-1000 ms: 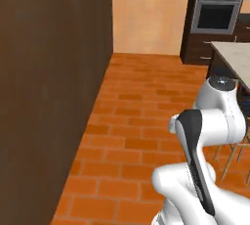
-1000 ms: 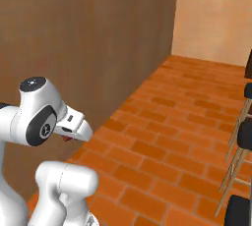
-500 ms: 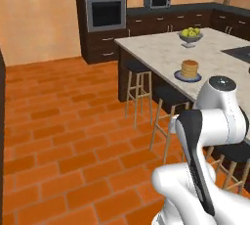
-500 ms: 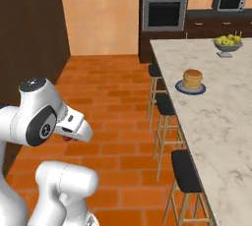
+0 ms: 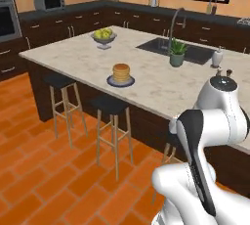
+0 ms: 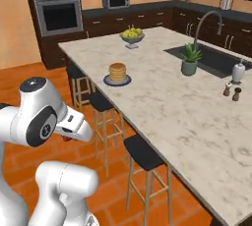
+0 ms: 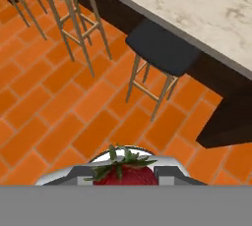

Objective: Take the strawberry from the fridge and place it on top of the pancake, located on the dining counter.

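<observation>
Clamped between the end effector [image 7: 125, 173] tips, the strawberry [image 7: 125, 175] shows its red body and green leaves at the bottom of the hand view, above the orange brick floor [image 7: 59, 122] and a dark-seated stool [image 7: 162, 45]. From the right base view the end effector seems tucked low beside the arm, though little of it can be made out there. On the beige marbled bench [image 5: 161, 79] the pancake [image 5: 120, 73] stack sits on its round plate, near the stool-side edge, well apart from the fruit bowl [image 5: 103, 36].
</observation>
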